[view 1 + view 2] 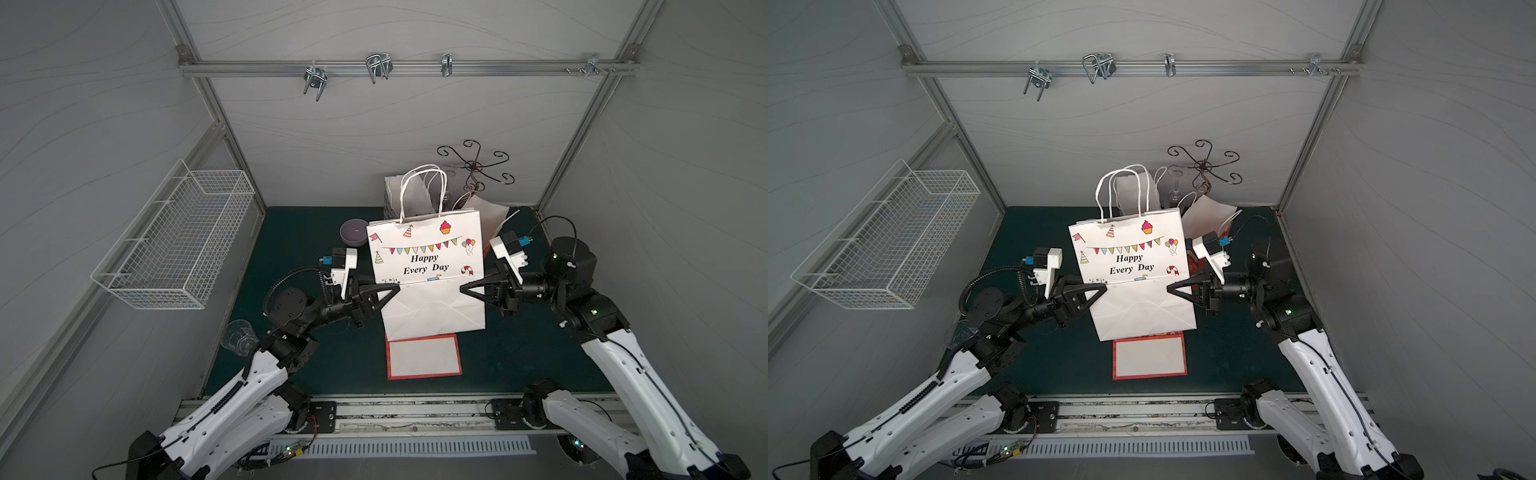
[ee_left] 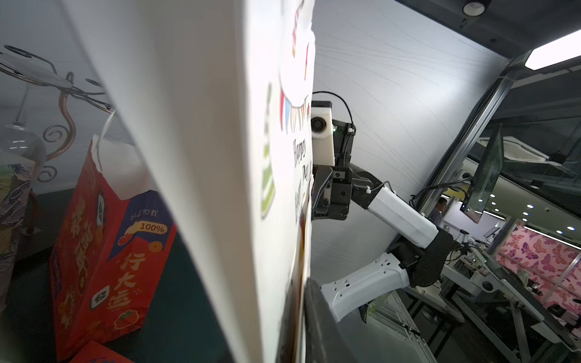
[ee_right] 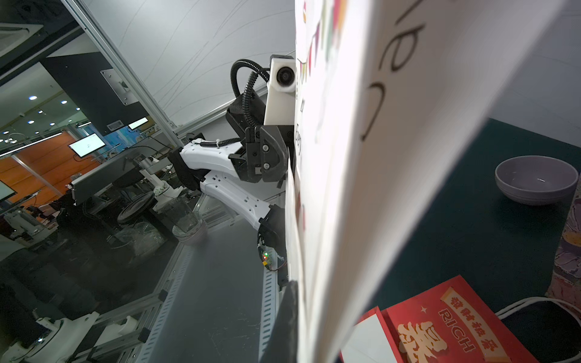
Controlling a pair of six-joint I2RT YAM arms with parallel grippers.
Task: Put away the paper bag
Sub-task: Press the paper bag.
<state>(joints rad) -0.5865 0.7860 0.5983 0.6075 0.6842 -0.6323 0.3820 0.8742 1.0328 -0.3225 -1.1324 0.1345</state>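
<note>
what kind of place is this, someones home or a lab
Most likely a robotics lab test cell, not a home. The dark green mat is boxed in by grey panels on an aluminium frame, two arms are bolted to a rail, and the wrist views show monitors and other rigs beyond.

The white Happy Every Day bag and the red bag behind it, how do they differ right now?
The white Happy Every Day bag is flattened and held off the mat between the left gripper and right gripper; the red bag stands open on the green mat, untouched. The white one carries party drawings and English words, the red one Chinese characters. Both are paper bags with white handles.
</note>
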